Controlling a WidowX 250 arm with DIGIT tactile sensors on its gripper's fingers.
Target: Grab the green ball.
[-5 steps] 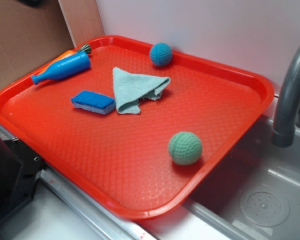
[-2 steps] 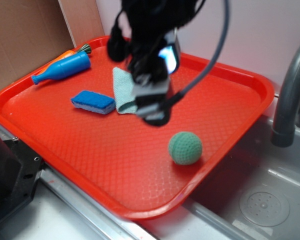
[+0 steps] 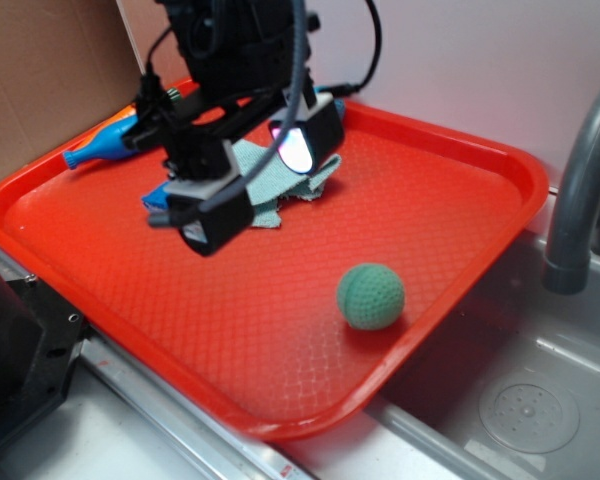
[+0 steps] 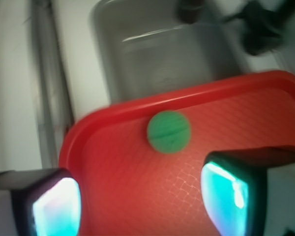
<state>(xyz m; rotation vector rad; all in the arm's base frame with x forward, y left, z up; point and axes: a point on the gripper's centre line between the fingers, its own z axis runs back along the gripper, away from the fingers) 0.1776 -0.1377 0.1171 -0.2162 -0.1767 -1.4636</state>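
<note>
The green ball (image 3: 371, 296) sits alone; wrist view shows spread fingers (image 4: 228, 189).

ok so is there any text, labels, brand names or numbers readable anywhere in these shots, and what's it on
None: no readable text, label, brand or number in either view.
Blue bottle: plain as far as it shows, mostly hidden behind the arm.
Green ball, red tray, blue sponge and cloth: only surface texture.
Gripper: jaws open, pads glare bright, no markings legible.

I saw the green ball (image 4: 169, 132) on the red tray (image 4: 113, 162) near its rim, gripper (image 4: 140, 196) fingers spread, empty.
</note>
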